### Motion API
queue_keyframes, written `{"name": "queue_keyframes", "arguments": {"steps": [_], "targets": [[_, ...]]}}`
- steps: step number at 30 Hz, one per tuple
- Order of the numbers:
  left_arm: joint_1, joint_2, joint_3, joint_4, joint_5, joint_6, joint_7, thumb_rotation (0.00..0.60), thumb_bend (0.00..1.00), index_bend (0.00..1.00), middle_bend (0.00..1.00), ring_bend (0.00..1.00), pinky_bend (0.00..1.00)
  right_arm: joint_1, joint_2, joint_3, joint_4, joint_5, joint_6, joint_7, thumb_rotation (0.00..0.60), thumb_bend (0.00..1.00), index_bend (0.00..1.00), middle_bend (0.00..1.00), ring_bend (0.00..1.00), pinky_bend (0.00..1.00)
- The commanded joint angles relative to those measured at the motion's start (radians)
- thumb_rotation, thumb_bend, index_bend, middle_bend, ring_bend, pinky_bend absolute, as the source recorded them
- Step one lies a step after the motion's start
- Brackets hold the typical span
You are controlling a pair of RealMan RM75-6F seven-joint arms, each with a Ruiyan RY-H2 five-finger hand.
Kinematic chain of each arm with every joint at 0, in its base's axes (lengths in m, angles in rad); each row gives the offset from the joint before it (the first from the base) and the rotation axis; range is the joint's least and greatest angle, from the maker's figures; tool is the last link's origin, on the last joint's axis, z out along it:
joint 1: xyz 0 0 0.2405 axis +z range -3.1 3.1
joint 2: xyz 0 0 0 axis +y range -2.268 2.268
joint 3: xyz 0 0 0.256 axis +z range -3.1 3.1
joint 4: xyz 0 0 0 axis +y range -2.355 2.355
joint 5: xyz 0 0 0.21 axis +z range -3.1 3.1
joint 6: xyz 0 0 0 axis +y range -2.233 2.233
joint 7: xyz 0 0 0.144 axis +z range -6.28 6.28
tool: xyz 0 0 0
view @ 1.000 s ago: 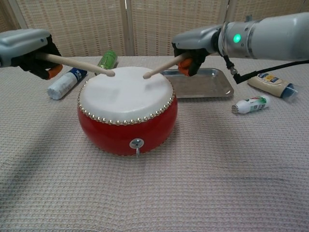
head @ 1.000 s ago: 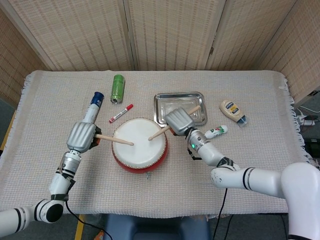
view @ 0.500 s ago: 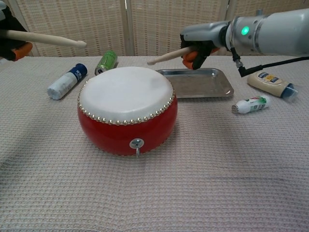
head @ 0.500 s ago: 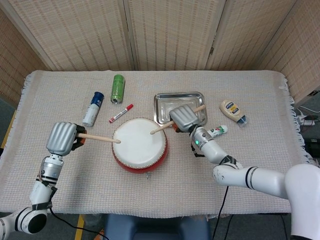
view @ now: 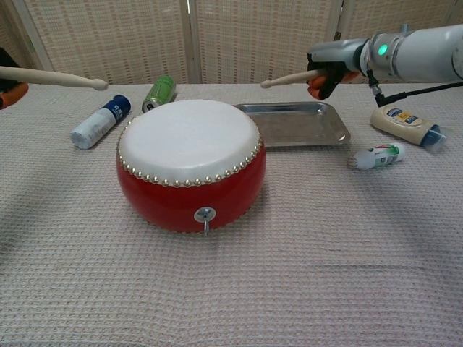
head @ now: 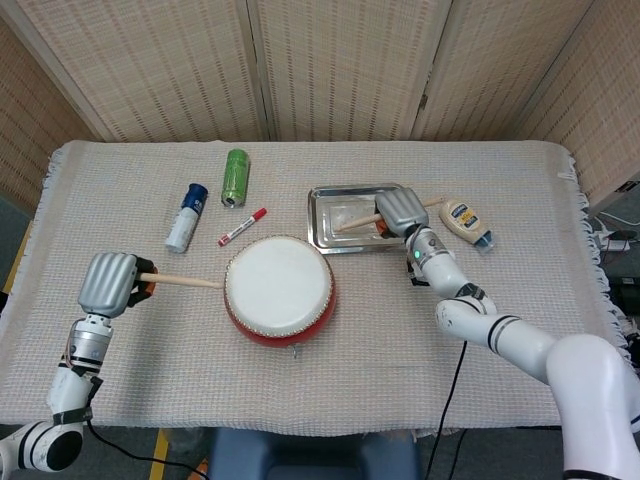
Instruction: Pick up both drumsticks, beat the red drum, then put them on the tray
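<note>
Head view: right hand [head: 399,210] grips a drumstick [head: 356,222] above the tray [head: 322,238].

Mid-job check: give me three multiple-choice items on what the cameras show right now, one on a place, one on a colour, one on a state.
1. Where is the right hand?
A. over the tray
B. over the drum
C. beside the green can

2. What colour is the cap of the marker?
A. blue
B. red
C. black

3. What is the state of the left hand?
A. open, holding nothing
B. resting on the drum
C. gripping a drumstick

Key: 1 A, the head view shows the right hand above the metal tray, with its drumstick pointing across the tray. 2 B, the marker lying between the blue-capped bottle and the red drum has a red cap. 3 C, the left hand grips a drumstick whose tip points at the drum from its left, off the drumhead.
</note>
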Motion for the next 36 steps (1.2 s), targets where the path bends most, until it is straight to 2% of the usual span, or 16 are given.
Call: {"name": "queue_keyframes", "arguments": {"steps": [1, 5, 8, 10, 13, 19, 22, 25, 28, 31, 36], "targets": [[0.006, 0.004, 0.000, 0.003, 0.001, -0.003, -0.008, 0.600, 0.57, 0.91, 1.00, 1.00, 1.00, 0.043, -0.132, 0.005, 0.205, -0.042, -0.110, 0.044, 0.600, 0.64, 1.00, 1.00, 1.00, 1.00], [0.020, 0.015, 0.006, 0.004, 0.008, 0.000, -0.022, 0.600, 0.57, 0.91, 1.00, 1.00, 1.00, 0.075, -0.219, 0.015, 0.352, -0.087, -0.179, 0.080, 0.600, 0.46, 1.00, 1.00, 0.99, 1.00], [0.027, 0.019, 0.008, 0.005, 0.008, -0.001, -0.022, 0.600, 0.57, 0.91, 1.00, 1.00, 1.00, 0.094, -0.277, 0.024, 0.449, -0.121, -0.224, 0.115, 0.600, 0.36, 0.98, 0.94, 0.90, 0.94], [0.028, 0.020, 0.008, 0.006, 0.008, -0.004, -0.022, 0.600, 0.57, 0.91, 1.00, 1.00, 1.00, 0.104, -0.307, 0.036, 0.495, -0.139, -0.240, 0.145, 0.600, 0.31, 0.93, 0.88, 0.82, 0.89], [0.030, 0.020, 0.007, 0.008, 0.009, -0.006, -0.019, 0.600, 0.57, 0.91, 1.00, 1.00, 1.00, 0.116, -0.344, 0.048, 0.554, -0.175, -0.266, 0.190, 0.600, 0.28, 0.84, 0.80, 0.73, 0.85], [0.034, 0.020, 0.004, 0.011, 0.007, -0.009, -0.020, 0.600, 0.57, 0.91, 1.00, 1.00, 1.00, 0.143, -0.399, 0.068, 0.653, -0.234, -0.304, 0.269, 0.600, 0.27, 0.72, 0.69, 0.62, 0.77], [0.036, 0.017, 0.002, 0.019, 0.009, -0.011, -0.024, 0.600, 0.57, 0.91, 1.00, 1.00, 1.00, 0.153, -0.420, 0.076, 0.695, -0.251, -0.323, 0.294, 0.600, 0.25, 0.65, 0.61, 0.52, 0.71], [0.036, 0.014, 0.002, 0.028, 0.008, -0.015, -0.026, 0.600, 0.57, 0.91, 1.00, 1.00, 1.00, 0.158, -0.433, 0.082, 0.722, -0.266, -0.335, 0.310, 0.600, 0.21, 0.47, 0.47, 0.36, 0.57], [0.036, 0.013, 0.000, 0.032, 0.009, -0.019, -0.027, 0.600, 0.57, 0.91, 1.00, 1.00, 1.00, 0.160, -0.438, 0.088, 0.739, -0.280, -0.344, 0.325, 0.600, 0.19, 0.29, 0.37, 0.26, 0.48], [0.037, 0.011, -0.002, 0.037, 0.009, -0.020, -0.029, 0.600, 0.57, 0.91, 1.00, 1.00, 1.00, 0.161, -0.438, 0.093, 0.746, -0.290, -0.348, 0.335, 0.600, 0.18, 0.22, 0.34, 0.24, 0.45], [0.037, 0.010, -0.005, 0.039, 0.016, -0.019, -0.032, 0.600, 0.57, 0.91, 1.00, 1.00, 1.00, 0.158, -0.428, 0.102, 0.734, -0.308, -0.345, 0.357, 0.600, 0.16, 0.19, 0.33, 0.22, 0.44]]}}
